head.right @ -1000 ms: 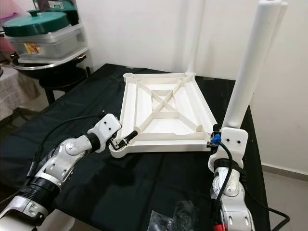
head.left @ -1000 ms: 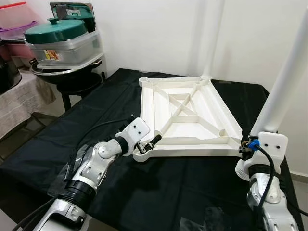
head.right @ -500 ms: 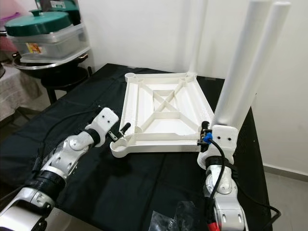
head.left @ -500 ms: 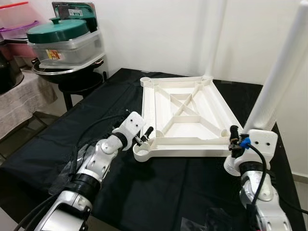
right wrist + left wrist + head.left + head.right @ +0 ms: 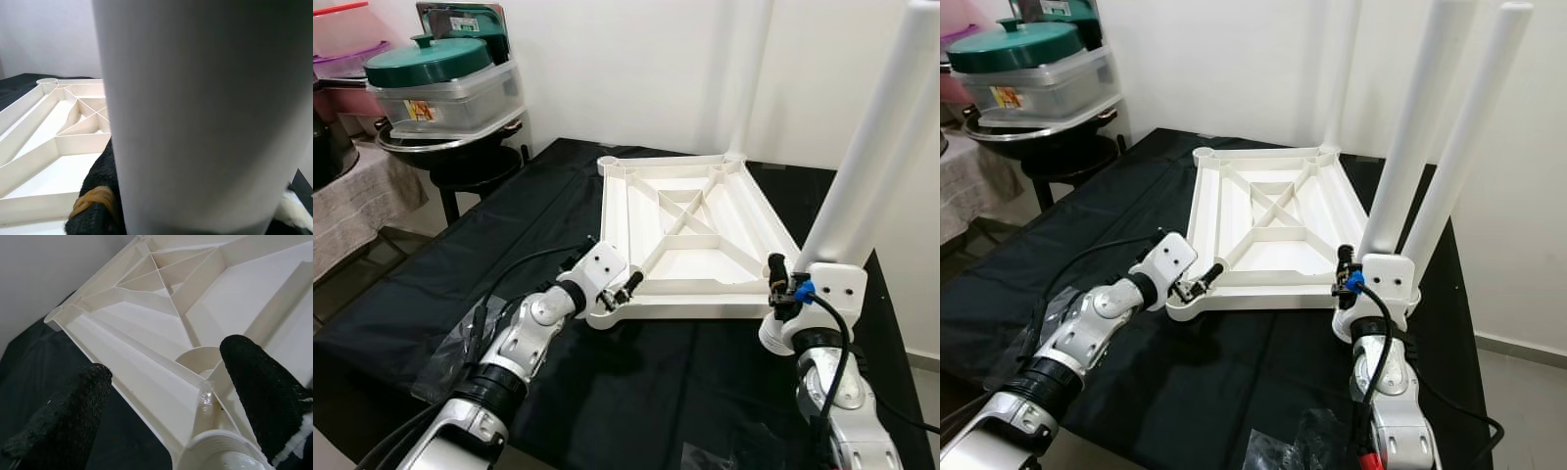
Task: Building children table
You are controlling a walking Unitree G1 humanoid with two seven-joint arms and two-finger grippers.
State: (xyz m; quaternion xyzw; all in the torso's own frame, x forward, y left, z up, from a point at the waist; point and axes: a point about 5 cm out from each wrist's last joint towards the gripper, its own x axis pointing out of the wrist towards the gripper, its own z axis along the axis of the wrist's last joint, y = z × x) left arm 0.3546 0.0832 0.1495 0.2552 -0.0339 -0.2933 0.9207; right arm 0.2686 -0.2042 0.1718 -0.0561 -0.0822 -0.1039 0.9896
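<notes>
Your right tool [image 5: 1356, 284], clamped on the tall white plastic leg tube [image 5: 1408, 157], has carried it inward, upright, beside the near right corner of the upturned white ribbed tabletop [image 5: 690, 230]; left tool [image 5: 615, 289], fingers apart, straddles the near left corner on the black-draped bench [image 5: 460, 255]

The white tabletop [image 5: 690, 230] lies upside down on my black-covered worktop [image 5: 431, 284], ribs and cross-brace facing up, round leg sockets at its corners. One white leg [image 5: 751, 69] stands at the far right corner; my right gripper [image 5: 1347, 279] holds another leg [image 5: 1430, 127] upright by the near right corner.
</notes>
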